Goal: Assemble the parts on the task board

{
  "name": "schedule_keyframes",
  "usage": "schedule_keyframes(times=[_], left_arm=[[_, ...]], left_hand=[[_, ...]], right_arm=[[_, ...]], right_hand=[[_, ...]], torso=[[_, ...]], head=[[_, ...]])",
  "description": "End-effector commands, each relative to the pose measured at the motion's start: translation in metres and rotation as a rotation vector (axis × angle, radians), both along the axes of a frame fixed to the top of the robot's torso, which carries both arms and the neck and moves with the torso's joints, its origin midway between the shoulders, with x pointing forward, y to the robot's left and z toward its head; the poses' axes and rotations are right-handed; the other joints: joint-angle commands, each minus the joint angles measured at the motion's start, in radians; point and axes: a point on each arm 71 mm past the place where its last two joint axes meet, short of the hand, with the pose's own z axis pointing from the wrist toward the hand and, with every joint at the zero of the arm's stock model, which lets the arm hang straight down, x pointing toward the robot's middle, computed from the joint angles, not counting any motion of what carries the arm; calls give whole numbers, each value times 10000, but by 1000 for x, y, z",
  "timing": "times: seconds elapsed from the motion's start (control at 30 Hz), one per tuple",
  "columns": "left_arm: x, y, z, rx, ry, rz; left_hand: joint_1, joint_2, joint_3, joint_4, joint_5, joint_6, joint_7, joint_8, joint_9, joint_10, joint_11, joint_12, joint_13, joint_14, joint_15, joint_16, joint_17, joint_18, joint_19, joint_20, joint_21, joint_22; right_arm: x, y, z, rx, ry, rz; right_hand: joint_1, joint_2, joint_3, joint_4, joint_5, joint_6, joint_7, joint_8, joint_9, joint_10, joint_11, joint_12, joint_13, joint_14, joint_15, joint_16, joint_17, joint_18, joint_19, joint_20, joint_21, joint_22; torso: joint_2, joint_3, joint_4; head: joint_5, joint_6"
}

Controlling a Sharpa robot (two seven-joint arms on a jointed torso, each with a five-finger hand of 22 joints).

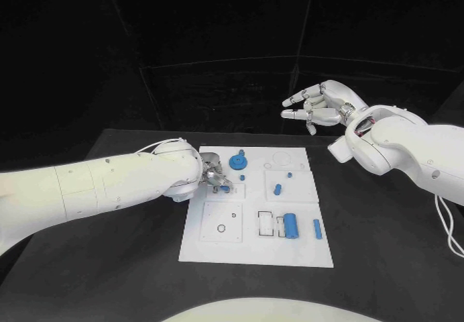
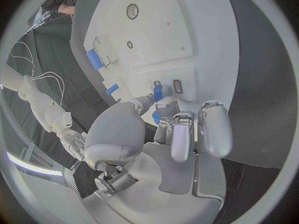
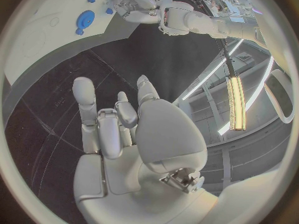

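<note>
The white task board [image 1: 256, 249] lies in the middle of the black table. My left hand [image 1: 212, 177] is over the board's far left part and pinches a small blue part [image 1: 224, 189] between thumb and a finger. In the left wrist view this blue part [image 2: 157, 93] stands by two small slots [image 2: 177, 86] in the board. A round blue part [image 1: 239, 162] sits just beyond the hand. My right hand [image 1: 314, 107] hangs high over the table's far side, fingers apart, holding nothing; the right wrist view shows its fingers [image 3: 106, 129] empty.
Other blue parts lie on the board: a small piece [image 1: 243, 178], a peg [image 1: 277, 188], a cylinder [image 1: 290, 225] and a thin bar [image 1: 317, 229] at the near right. A white cable [image 1: 446, 228] hangs by my right arm.
</note>
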Motion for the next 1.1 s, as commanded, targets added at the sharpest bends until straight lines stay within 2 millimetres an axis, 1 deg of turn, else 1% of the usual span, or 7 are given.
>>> schedule_keyframes(times=[0.03,0.33,0.5,0.53,0.67,0.9,1.1], left_arm=[[-2,0,-3,198,324,-110],[-4,0,-4,186,597,-91],[-5,-1,-5,231,696,-142],[-5,-1,-5,236,717,-161],[-5,-3,-5,260,791,-213],[-5,-4,-6,324,896,-227],[-4,-5,-7,301,1020,-193]], left_hand=[[88,16,1468,-1390,35,31,-72,57,17,44,-9,64,11,1022,-53,31,2634,-193,157,-42,60,10],[84,11,1482,-1394,35,32,-73,61,20,41,-10,55,-2,1022,-54,31,2634,-195,161,-43,67,22],[81,7,1488,-1395,35,32,-73,62,21,31,-10,37,-25,1022,-55,31,2634,-192,157,-44,57,7],[81,7,1488,-1395,35,32,-73,62,21,31,-10,36,-25,1022,-55,31,2634,-192,157,-44,57,7],[76,0,1490,-1396,34,30,-72,62,22,32,-9,38,-24,1022,-55,31,2634,-192,157,-44,57,7],[69,-11,1491,-1397,33,28,-71,64,23,30,-8,33,-31,1022,-55,31,2634,-193,158,-45,59,11],[-7,-90,1466,-1384,30,27,-66,75,34,25,-2,15,-59,1022,-52,31,2634,-187,147,-47,33,-26]], right_arm=[[0,0,1,2,-37,46],[0,0,1,-20,3,45],[0,0,1,-47,23,46],[0,0,1,-49,27,53],[0,1,1,-53,34,77],[0,1,1,-56,42,94],[0,2,1,-62,55,93]], right_hand=[[-8,64,-49,-7,30,-19,-48,60,-3,-42,12,-54,-16,490,-11,-35,182,200,-35,-7,-68,-16],[-12,74,-61,0,32,-18,-48,63,-3,-34,12,-47,-7,490,-11,-36,181,199,-32,-8,-68,-14],[-34,81,-82,18,31,-13,-50,69,-2,-21,11,-36,7,490,-12,-40,177,200,-33,-9,-73,-23],[-34,81,-82,18,31,-13,-50,69,-2,-21,11,-36,7,490,-12,-40,177,200,-33,-9,-73,-23],[-34,81,-82,18,31,-13,-50,69,-2,-21,11,-36,7,490,-12,-40,177,200,-33,-9,-73,-23],[-34,81,-82,18,31,-13,-50,69,-2,-21,11,-36,7,490,-12,-40,177,200,-33,-9,-73,-23],[-51,91,-101,34,31,-3,-52,77,-1,-19,9,-36,4,488,-13,-46,168,201,-33,-9,-77,-29]], torso=[[-3,4,-6],[-6,2,-1],[3,3,4],[-4,3,-5],[1,2,-16],[0,5,-12],[-5,6,-7]], head=[[-4,-16],[-1,-70],[1,-79],[17,-89],[18,-77],[-9,-78],[-19,-91]])
